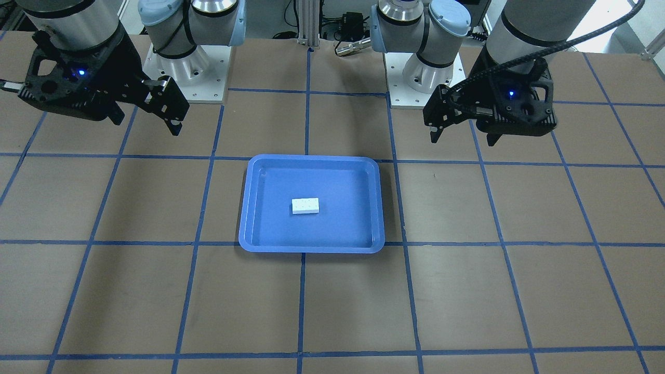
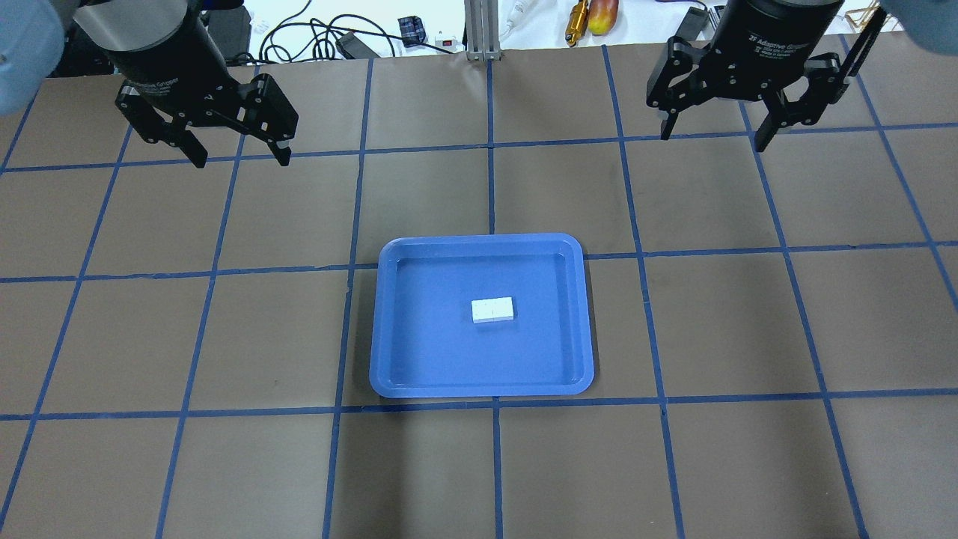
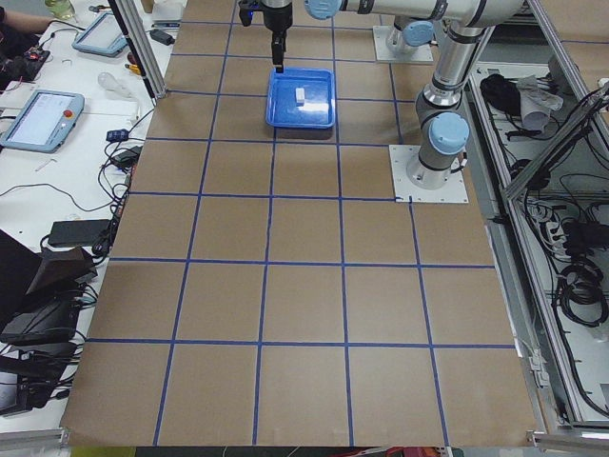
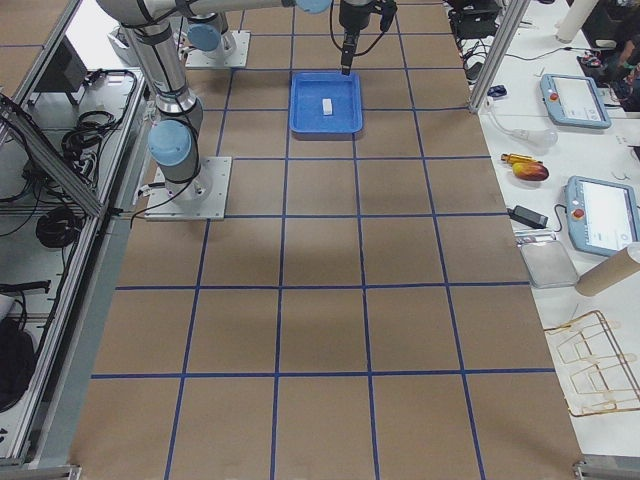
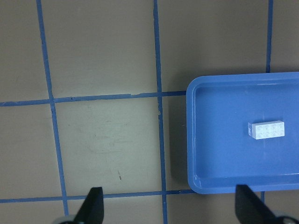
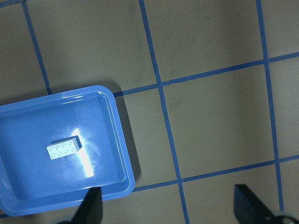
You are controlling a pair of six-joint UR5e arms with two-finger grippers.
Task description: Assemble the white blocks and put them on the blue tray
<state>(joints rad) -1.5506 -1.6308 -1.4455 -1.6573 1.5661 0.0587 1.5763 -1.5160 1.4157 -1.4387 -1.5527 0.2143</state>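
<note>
The two white blocks (image 2: 492,309) are joined into one small white rectangle lying flat near the middle of the blue tray (image 2: 449,359). They also show in the front view (image 1: 305,205), inside the tray (image 1: 337,228), and in both wrist views (image 5: 266,130) (image 6: 62,149). My left gripper (image 2: 241,159) is open and empty, raised above the table, well back and to the left of the tray; in the front view it (image 1: 463,140) is on the right. My right gripper (image 2: 713,140) is open and empty, raised off to the tray's right (image 1: 146,125).
The table is brown with a grid of blue tape lines. The two arm bases (image 1: 187,67) (image 1: 421,67) stand at the robot's edge. Cables and small items (image 2: 591,15) lie beyond the far edge. Teach pendants (image 4: 575,98) lie on a side bench.
</note>
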